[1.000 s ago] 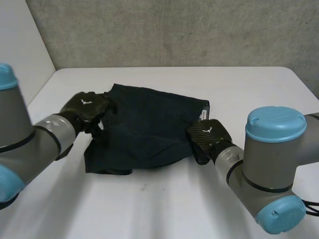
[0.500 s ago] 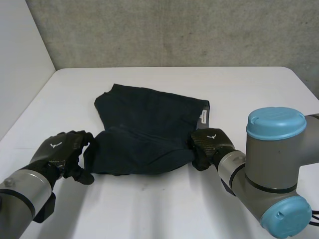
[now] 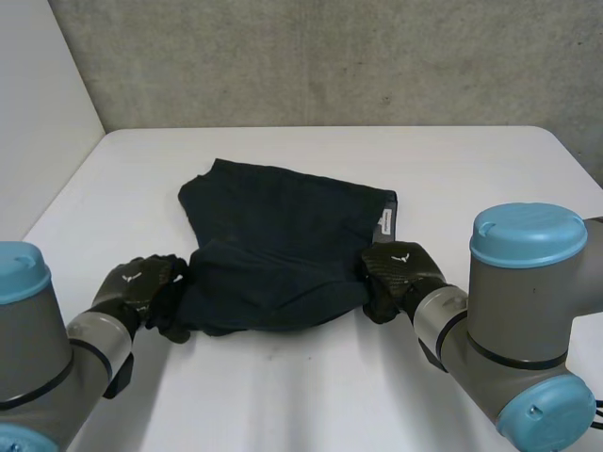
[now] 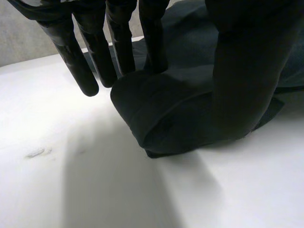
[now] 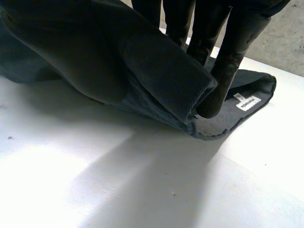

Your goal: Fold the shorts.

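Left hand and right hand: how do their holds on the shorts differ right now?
The left hand is at the shorts' near left corner, the right hand at the near right corner, near the white label. The left hand's corner is a rolled fold resting on the table; the right hand's edge is lifted off it. Only the right hand pinches cloth against the thumb.

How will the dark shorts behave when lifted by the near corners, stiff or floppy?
Probably floppy: the shorts curl into a soft roll where the left hand is at one near corner. They would likely sag between it and the right hand, pinching the other corner. The thin layered edge suggests light cloth.
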`<action>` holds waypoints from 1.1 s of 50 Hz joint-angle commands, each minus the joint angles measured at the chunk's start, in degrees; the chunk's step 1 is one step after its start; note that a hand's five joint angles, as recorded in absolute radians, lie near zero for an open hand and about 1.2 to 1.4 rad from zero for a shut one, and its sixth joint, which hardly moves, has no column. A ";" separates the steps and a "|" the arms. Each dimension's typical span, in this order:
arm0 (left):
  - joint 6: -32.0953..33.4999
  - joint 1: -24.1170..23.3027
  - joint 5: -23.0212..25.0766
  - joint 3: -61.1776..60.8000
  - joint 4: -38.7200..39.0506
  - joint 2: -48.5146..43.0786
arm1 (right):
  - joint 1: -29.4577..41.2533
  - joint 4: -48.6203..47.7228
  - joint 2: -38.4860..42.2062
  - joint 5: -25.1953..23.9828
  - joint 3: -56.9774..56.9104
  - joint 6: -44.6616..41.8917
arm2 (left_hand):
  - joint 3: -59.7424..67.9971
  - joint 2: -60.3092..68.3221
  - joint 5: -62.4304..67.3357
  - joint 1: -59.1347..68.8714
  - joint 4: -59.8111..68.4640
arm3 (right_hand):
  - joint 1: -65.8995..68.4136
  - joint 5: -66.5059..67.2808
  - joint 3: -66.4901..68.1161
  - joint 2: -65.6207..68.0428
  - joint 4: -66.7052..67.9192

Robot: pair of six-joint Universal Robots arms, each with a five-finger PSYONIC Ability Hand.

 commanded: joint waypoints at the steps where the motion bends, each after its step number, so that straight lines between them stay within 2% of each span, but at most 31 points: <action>1: 0.08 0.01 0.09 3.79 0.23 -3.34 | -0.03 -0.01 0.10 -0.02 0.03 0.00 | 4.10 4.37 5.36 3.40 4.99 | 23.83 13.30 12.16 12.40 11.71; 7: 0.08 0.01 0.26 6.35 0.58 -6.06 | -0.03 -0.10 0.10 0.06 0.03 0.00 | 11.84 12.11 13.10 11.14 12.73 | 23.83 13.30 12.16 12.40 11.71; 9: 0.08 0.01 0.35 7.31 1.11 -7.38 | -0.03 -0.19 0.10 0.15 -0.06 0.00 | 18.54 18.81 19.81 17.84 19.43 | 23.83 13.30 12.16 12.40 11.71; 11: 0.08 0.01 0.35 7.93 1.29 -8.26 | 0.05 -0.19 0.19 0.15 -0.15 -0.09 | 25.77 26.04 27.04 25.08 26.67 | 23.83 13.30 12.16 12.40 11.71; 13: 0.08 0.10 0.44 9.07 1.20 -8.88 | -0.03 -0.19 0.19 0.33 -0.50 -0.53 | 41.38 41.65 42.65 40.68 42.27 | 23.83 13.30 12.16 12.40 11.71; 15: 0.08 0.19 0.70 9.95 0.85 -8.79 | -0.03 -0.10 -0.07 0.41 -1.02 -0.88 | 51.82 52.09 53.08 51.12 52.71 | 23.83 13.30 12.16 12.40 11.71; 19: 1.39 0.27 0.97 12.59 0.15 -5.29 | -0.03 0.87 -2.27 0.24 -3.13 -3.51 | 51.86 52.13 53.12 51.16 52.75 | 23.83 13.30 12.16 12.40 11.71; 20: 2.70 0.54 1.14 13.90 -0.90 -1.45 | -0.03 1.13 -3.06 0.24 -3.75 -4.82 | 51.86 52.13 53.12 51.16 52.75 | 23.83 13.30 12.16 12.40 11.71; 23: 5.96 0.36 2.11 16.19 -4.32 3.76 | -0.03 3.32 -6.74 0.33 -5.42 -11.85 | 51.86 52.13 53.12 51.16 52.75 | 23.83 13.30 12.16 12.40 11.71; 30: 23.00 0.19 9.22 23.49 -21.46 11.77 | -0.21 8.41 -15.53 0.76 -10.68 -27.40 | 51.86 52.13 53.12 51.16 52.75 | 23.83 13.30 12.16 12.40 11.71; 32: 28.61 0.19 11.59 23.84 -26.46 12.91 | -0.12 10.18 -16.86 0.94 -11.83 -29.35 | 51.86 52.13 53.12 51.16 52.75 | 23.83 13.30 12.16 12.40 11.71; 36: 35.83 0.01 12.92 23.05 -32.09 12.48 | 0.05 15.62 -18.71 1.56 -14.65 -31.82 | 51.86 52.13 53.12 51.16 52.75 | 23.83 13.30 12.16 12.40 11.71; 41: 40.16 -0.34 12.66 20.77 -32.90 9.85 | 0.05 20.99 -17.75 1.47 -14.92 -32.34 | 51.86 52.13 53.12 51.16 52.75 | 23.83 13.30 12.16 12.40 11.71; 46: 40.07 0.01 12.83 19.71 -32.64 4.49 | 0.49 26.17 -9.68 1.90 -13.42 -35.06 | 51.86 52.13 53.12 51.16 52.75 | 23.83 13.30 12.16 12.40 11.71; 51: 40.16 -0.25 12.57 21.02 -29.66 -2.44 | 0.76 26.10 -5.71 2.00 -12.54 -35.07 | 51.86 52.13 53.12 51.16 52.75 | 23.83 13.30 12.16 12.40 11.71; 55: 40.42 -0.34 10.47 25.84 -23.96 -8.51 | 0.67 21.01 -0.17 2.26 -14.30 -35.07 | 51.86 52.13 53.12 51.16 52.75 | 23.83 13.30 12.16 12.40 11.71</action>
